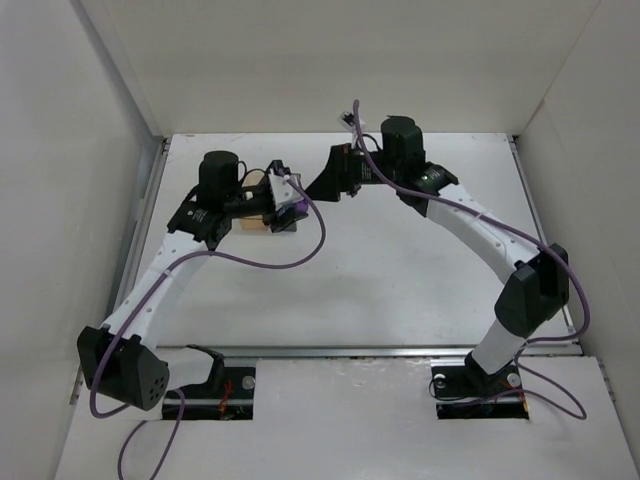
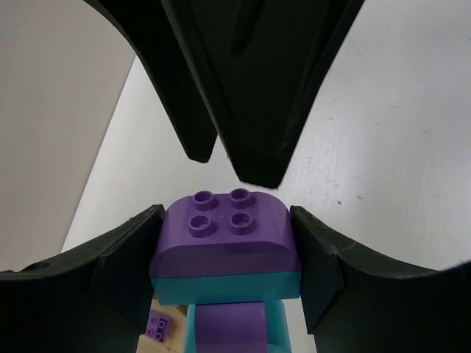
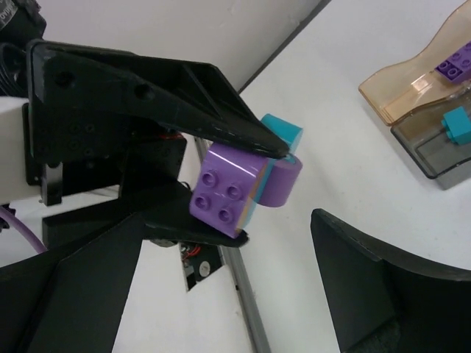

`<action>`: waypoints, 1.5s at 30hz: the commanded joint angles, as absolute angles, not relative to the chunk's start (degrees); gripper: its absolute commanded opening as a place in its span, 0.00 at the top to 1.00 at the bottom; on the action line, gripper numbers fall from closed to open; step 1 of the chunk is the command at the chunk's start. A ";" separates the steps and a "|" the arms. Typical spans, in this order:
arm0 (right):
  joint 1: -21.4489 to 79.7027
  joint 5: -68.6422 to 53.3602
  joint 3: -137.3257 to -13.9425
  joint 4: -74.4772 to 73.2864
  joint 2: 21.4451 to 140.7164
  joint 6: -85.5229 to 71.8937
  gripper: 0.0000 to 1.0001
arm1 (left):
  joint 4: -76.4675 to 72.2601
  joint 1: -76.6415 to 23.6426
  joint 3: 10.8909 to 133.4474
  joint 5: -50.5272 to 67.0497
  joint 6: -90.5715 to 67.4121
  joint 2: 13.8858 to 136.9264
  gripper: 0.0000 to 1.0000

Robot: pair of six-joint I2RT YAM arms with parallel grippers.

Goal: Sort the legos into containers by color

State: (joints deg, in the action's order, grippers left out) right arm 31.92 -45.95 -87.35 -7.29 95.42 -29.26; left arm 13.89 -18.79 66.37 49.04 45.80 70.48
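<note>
Reaching over a white counter (image 1: 400, 280), the left arm (image 1: 160, 290) and the right arm (image 1: 480, 225), both white and black, meet near the back wall. Two translucent plastic bins sit joined side by side, an amber bin (image 3: 401, 84) and a smoky grey bin (image 3: 427, 151), both cut off at the picture's edge. The left claw (image 2: 227, 220) is clenched on one stack (image 2: 224, 250) of glossy purple and teal legos, held off the counter. Its top piece is rounded with four studs, and its piece count is hard to make out. The right claw (image 3: 228, 217) gapes wide beside it, gripping nothing. One purple brick (image 3: 458, 62) lies in the amber bin and one teal brick (image 3: 458, 125) in the grey bin.
</note>
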 commanded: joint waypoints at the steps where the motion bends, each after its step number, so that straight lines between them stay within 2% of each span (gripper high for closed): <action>1: 33.66 -43.07 -94.64 -11.59 97.89 -30.50 0.00 | 9.75 -19.42 66.71 45.44 45.18 69.35 1.00; 4: 35.41 -42.28 -97.81 -13.62 100.28 -29.97 0.01 | 9.76 -20.57 66.71 43.60 45.18 69.87 1.00; 8: 36.74 -40.79 -101.95 -16.87 102.74 -28.65 0.12 | 10.28 -21.09 67.93 41.23 42.99 71.18 1.00; 14: 37.27 -36.83 -101.43 -18.90 103.45 -28.65 0.15 | 9.76 -21.09 67.94 39.56 41.93 71.19 1.00; 18: 37.27 -36.83 -101.95 -19.60 103.45 -28.65 0.25 | 8.36 -21.09 67.41 37.54 40.08 71.19 1.00; 19: 37.27 -36.83 -101.95 -19.60 103.97 -28.65 0.34 | 7.74 -21.09 67.41 37.53 39.12 71.19 1.00; 22: 37.27 -37.78 -102.48 -19.60 104.59 -28.65 0.45 | 7.21 -21.09 67.41 36.91 38.41 71.72 1.00; 32: 37.79 -39.37 -106.52 -18.90 108.19 -29.17 0.47 | 8.26 -21.62 67.41 37.44 37.36 71.19 1.00; 33: 37.79 -39.37 -106.52 -18.37 108.72 -29.18 0.59 | 8.26 -21.62 67.41 37.44 37.35 71.19 1.00; 35: 37.79 -39.98 -107.05 -18.37 108.72 -29.18 0.73 | 8.26 -21.62 67.41 37.44 36.74 71.19 1.00; 36: 37.79 -39.99 -107.05 -18.37 109.24 -29.18 0.85 | 8.26 -21.62 67.41 37.44 36.74 71.19 1.00; 37: 37.79 -39.99 -107.05 -18.37 109.25 -29.18 0.91 | 8.26 -21.62 66.89 36.75 36.22 71.19 1.00; 38: 37.79 -40.60 -106.44 -17.76 109.25 -29.70 0.96 | 8.26 -21.62 66.88 36.04 35.69 71.19 0.96; 39: 37.79 -40.61 -106.44 -17.75 109.25 -29.71 1.00 | 8.26 -21.62 66.88 36.04 35.68 71.19 0.86; 40: 37.79 -40.61 -105.83 -17.75 108.73 -29.71 1.00 | 8.26 -21.62 66.88 35.51 35.68 71.19 0.66; 43: 37.79 -40.61 -105.04 -16.44 108.11 -30.23 1.00 | 10.18 -22.14 66.88 36.03 36.30 71.19 0.29; 44: 37.18 -40.61 -104.25 -15.39 108.11 -31.02 1.00 | 10.89 -22.15 66.88 36.04 37.26 71.19 0.01; 45: 37.18 -41.13 -103.72 -14.68 107.50 -31.63 1.00 | 11.68 -22.15 66.88 36.04 37.96 70.50 0.00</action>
State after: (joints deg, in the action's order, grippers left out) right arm 37.21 -39.46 -104.01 -19.68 109.19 -30.41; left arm 11.14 -21.58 66.35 34.76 37.58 72.29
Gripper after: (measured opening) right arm 0.449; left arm 0.960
